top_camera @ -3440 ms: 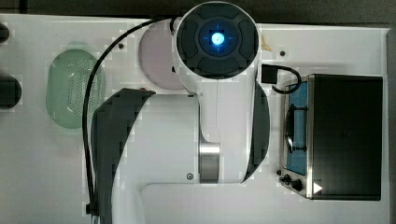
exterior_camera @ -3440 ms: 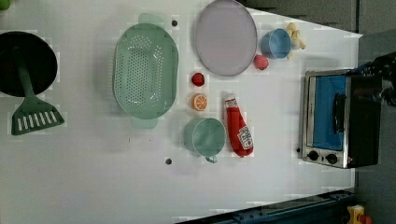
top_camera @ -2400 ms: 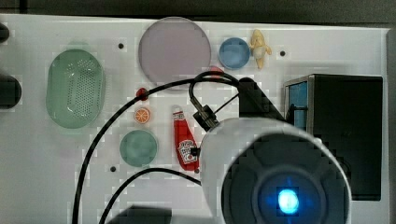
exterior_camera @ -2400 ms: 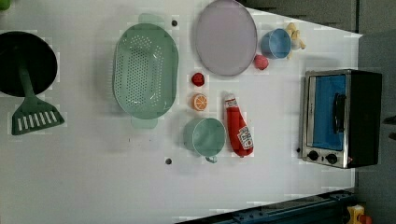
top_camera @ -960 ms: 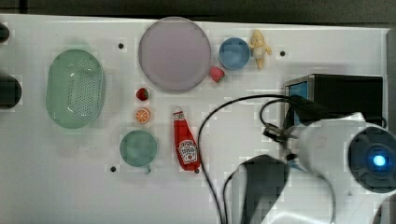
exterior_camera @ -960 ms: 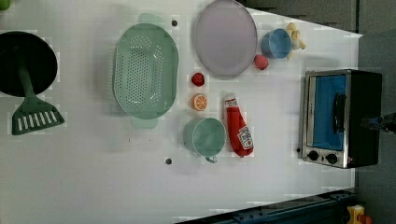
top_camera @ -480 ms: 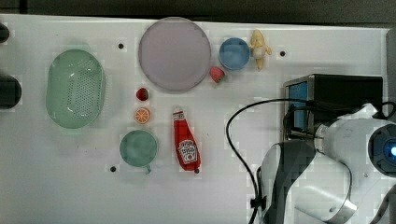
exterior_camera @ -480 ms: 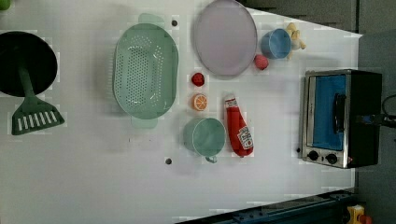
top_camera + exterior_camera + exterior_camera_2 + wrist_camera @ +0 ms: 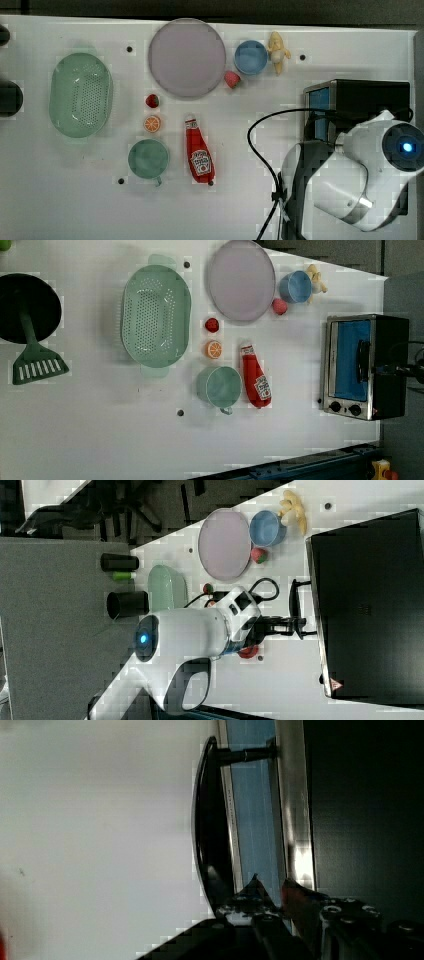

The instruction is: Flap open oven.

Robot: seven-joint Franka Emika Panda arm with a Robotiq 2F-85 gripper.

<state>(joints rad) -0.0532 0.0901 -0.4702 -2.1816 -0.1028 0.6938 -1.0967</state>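
The oven (image 9: 390, 365) stands at the left view's right, its blue glass door shut against the silver frame and its black bar handle (image 9: 362, 360) in front. In the top view my white arm (image 9: 370, 175) covers much of the oven (image 9: 370, 97). In the right view my gripper (image 9: 299, 622) reaches the handle (image 9: 294, 597) near one end. The wrist view shows the handle (image 9: 210, 835) standing off the door glass (image 9: 252, 820). The fingertips (image 9: 252, 887) are a narrow gap apart just beside the handle, with nothing seen between them.
A red ketchup bottle (image 9: 199, 157), a green cup (image 9: 148, 158), an orange slice (image 9: 152, 123) and a green colander (image 9: 80, 95) lie to the top view's left of the oven. A lilac plate (image 9: 186, 56), a blue bowl (image 9: 250, 57) and a banana (image 9: 278, 50) sit along the far edge.
My arm has swung further to the top view's right and settled over the oven's front. The oven door and the things on the table have not moved.
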